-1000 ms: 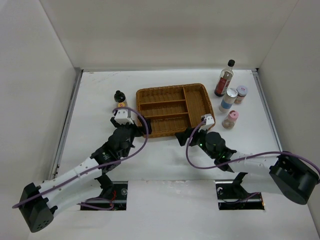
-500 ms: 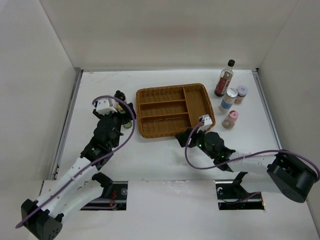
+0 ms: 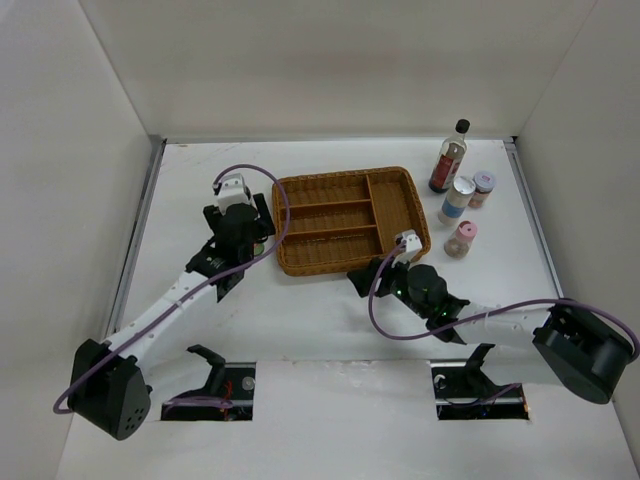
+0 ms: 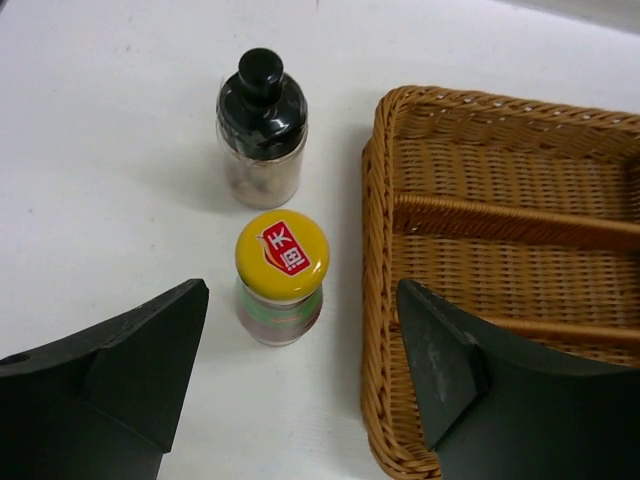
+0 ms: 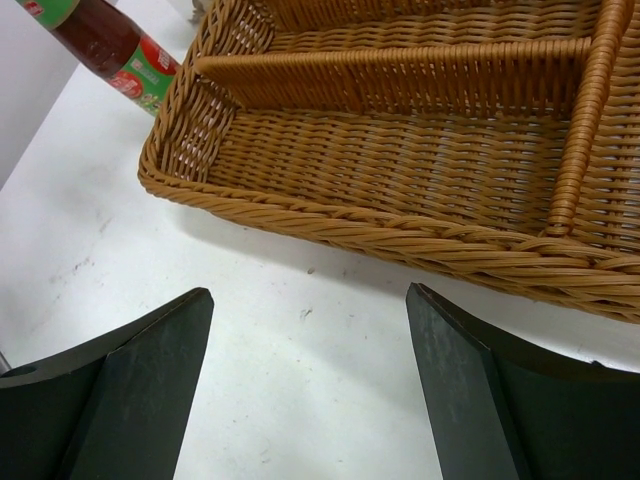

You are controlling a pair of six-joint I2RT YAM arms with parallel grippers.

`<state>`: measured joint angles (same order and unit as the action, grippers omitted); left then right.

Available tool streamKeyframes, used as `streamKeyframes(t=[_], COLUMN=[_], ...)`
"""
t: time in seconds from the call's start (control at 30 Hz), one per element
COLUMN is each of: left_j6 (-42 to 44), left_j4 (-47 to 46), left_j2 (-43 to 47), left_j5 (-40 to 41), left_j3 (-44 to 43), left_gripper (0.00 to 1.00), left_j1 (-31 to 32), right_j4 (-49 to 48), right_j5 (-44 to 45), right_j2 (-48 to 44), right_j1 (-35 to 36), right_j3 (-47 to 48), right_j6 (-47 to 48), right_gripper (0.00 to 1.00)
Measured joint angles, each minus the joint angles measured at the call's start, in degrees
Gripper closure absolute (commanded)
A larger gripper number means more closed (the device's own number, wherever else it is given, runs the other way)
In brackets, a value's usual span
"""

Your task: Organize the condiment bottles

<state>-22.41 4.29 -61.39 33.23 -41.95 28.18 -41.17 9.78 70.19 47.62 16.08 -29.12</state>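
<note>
Your table (image 3: 330,310) carries everything. The tray (image 3: 340,174) lies mid-table with no bottle in any compartment, so I judge the sorting has barely begun. Your left arm reaches to the tray's left side. The left gripper (image 4: 300,292) is spread wide and holds nothing, and it looks lined up for a side grasp rather than a top pick. Your right gripper (image 5: 308,293) hangs low over bare table just short of the tray's near rim. It is equally wide and empty, probably waiting out of the way while it faces the tray. Four bottles stand upright in a cluster beside the tray's right edge, on the right arm's side. The tall bottle (image 3: 449,160) is farthest, the blue jar (image 3: 457,200) is just nearer, the shaker (image 3: 461,240) is nearest, and the short jar (image 3: 483,188) stands just right of the blue jar. On the left, the yellow bottle (image 4: 282,275) stands upright between and just ahead of the left fingertips, close to the tray's outer wall. The black bottle (image 4: 262,130) is just beyond it, near but apart. The finger on the tray side sits over the wicker rim, so if you descend, watch that it clears the weave. Close on the body below the cap.
</note>
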Motion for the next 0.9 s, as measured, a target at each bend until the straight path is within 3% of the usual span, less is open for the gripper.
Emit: streamKeyframes(t=[0.37,0.5,0.6,0.9], left_j6=[0.33,1.38,2.69,5.60], left_j4=[-2.29,-4.55,-5.55,-2.99], left_j2=[-2.82,-4.76,-5.16,-4.26], left_j5=[-0.31,-0.31,-0.02,1.86], left_j3=[0.00,0.00,0.00,-1.81], left_gripper=[0.44,0.68,0.78,0.81], left_j1=[-2.34,-3.08,-3.15,0.15], right_j4=[0.00,0.04,0.00,0.00], right_j5=[-0.02,-0.13,-0.17,-0.57], right_j2=[0.13,0.55,0.57,0.68], right_j1=[0.11,0.13,0.20,0.48], right_j3=[0.07,0.22,0.33,0.37], right_j6=[0.39,0.42,0.39,0.42], right_gripper=[0.16,0.16,0.16,0.16])
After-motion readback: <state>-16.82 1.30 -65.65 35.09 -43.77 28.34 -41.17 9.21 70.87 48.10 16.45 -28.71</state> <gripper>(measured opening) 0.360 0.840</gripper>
